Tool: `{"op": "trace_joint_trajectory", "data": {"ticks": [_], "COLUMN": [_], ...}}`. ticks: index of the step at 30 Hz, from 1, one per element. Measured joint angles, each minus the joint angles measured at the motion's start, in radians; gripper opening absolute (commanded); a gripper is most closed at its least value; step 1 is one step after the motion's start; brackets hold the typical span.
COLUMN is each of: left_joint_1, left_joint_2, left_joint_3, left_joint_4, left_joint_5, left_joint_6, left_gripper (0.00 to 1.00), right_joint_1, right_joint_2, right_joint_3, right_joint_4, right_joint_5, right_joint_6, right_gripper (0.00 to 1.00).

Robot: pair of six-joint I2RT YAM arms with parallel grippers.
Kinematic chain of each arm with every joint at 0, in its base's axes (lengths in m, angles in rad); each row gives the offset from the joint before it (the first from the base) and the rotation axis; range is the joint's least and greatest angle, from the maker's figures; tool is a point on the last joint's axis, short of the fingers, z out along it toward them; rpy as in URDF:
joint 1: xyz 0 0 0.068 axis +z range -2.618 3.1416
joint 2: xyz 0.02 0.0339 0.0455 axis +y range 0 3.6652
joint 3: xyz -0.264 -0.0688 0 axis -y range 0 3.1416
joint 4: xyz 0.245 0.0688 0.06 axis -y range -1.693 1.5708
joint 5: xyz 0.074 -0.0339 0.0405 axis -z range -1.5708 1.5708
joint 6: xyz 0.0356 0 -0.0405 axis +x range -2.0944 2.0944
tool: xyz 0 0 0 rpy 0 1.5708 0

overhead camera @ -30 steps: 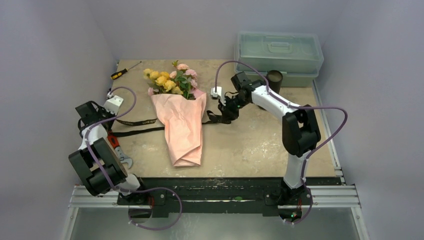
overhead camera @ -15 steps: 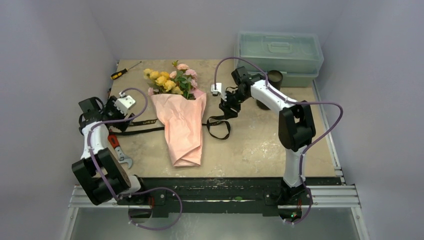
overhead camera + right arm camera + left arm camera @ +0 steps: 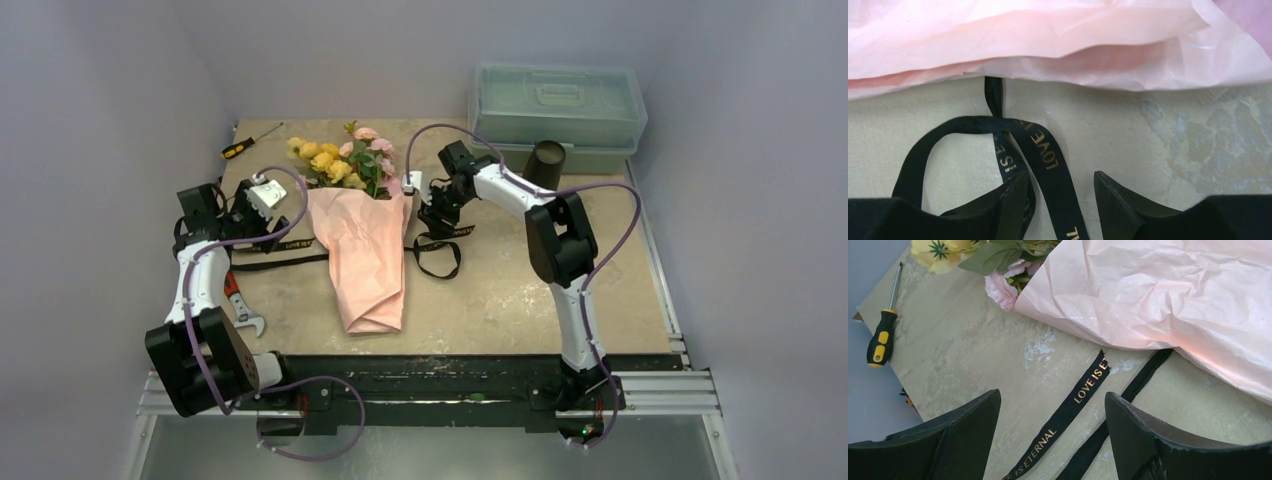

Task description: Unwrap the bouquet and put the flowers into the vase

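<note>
Top external view: the bouquet [image 3: 365, 250] lies flat on the table [image 3: 520, 280] between the two arms. Its pale pink paper narrows toward the near edge, and the flowers [image 3: 340, 160] spill out at the far end, yellow and peach-pink among green leaves. A black ribbon [image 3: 437, 255] trails from under the paper on both sides, straight toward the left arm and in a loose loop on the right.

The left gripper [image 3: 280, 228] is held up beside the paper's left edge. In the left wrist view its fingers [image 3: 965, 435] stand wide apart and grasp nothing. Two ribbon strands, one lettered in gold, lie slack on the tabletop in the gap between them.

The right gripper [image 3: 435, 215] hovers just beside the paper's right edge. In the right wrist view its fingers [image 3: 1120, 205] are parted moderately and empty. The lettered ribbon [image 3: 1038, 145] crosses itself and runs down through the gap, close against the left finger; whether it touches that finger cannot be told.

The vase [image 3: 546, 165], a dark tube, stands at the far right against the lidded plastic box [image 3: 555, 100], well apart from the bouquet and partly behind the right arm. A screwdriver [image 3: 245, 143] lies at the far left corner.
</note>
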Motion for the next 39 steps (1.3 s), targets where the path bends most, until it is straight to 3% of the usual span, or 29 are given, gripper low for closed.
{"op": "trace_joint_trajectory", "data": {"ticks": [5, 10, 13, 16, 21, 28, 39], "left_joint_1": [-0.006, -0.013, -0.013, -0.016, -0.034, -0.116, -0.394], "left_joint_2": [0.000, -0.010, -0.019, -0.027, -0.037, -0.037, 0.024], "left_joint_3": [0.005, 0.006, 0.013, 0.030, 0.048, 0.089, 0.112], "left_joint_4": [0.006, 0.007, 0.006, 0.007, 0.038, 0.114, 0.245], "left_joint_5": [0.004, 0.008, 0.015, 0.029, 0.053, 0.064, 0.053], "left_joint_6": [-0.032, -0.051, -0.061, -0.078, -0.135, -0.256, -0.375], "left_gripper": [0.76, 0.75, 0.74, 0.73, 0.74, 0.85, 0.77], "right_joint_1": [0.037, 0.054, 0.054, 0.053, 0.044, -0.021, -0.121], "right_joint_2": [0.018, 0.037, 0.037, 0.037, 0.008, -0.161, -0.406], "right_joint_3": [0.001, 0.006, 0.007, 0.007, 0.007, 0.063, 0.204], "right_joint_4": [0.020, 0.039, 0.043, 0.040, 0.028, 0.090, 0.324], "right_joint_5": [0.004, 0.014, 0.014, -0.002, -0.034, -0.105, -0.125], "right_joint_6": [-0.002, -0.006, -0.006, 0.000, 0.050, 0.270, 0.613], "right_gripper": [0.48, 0.26, 0.08, 0.00, 0.00, 0.00, 0.00]}}
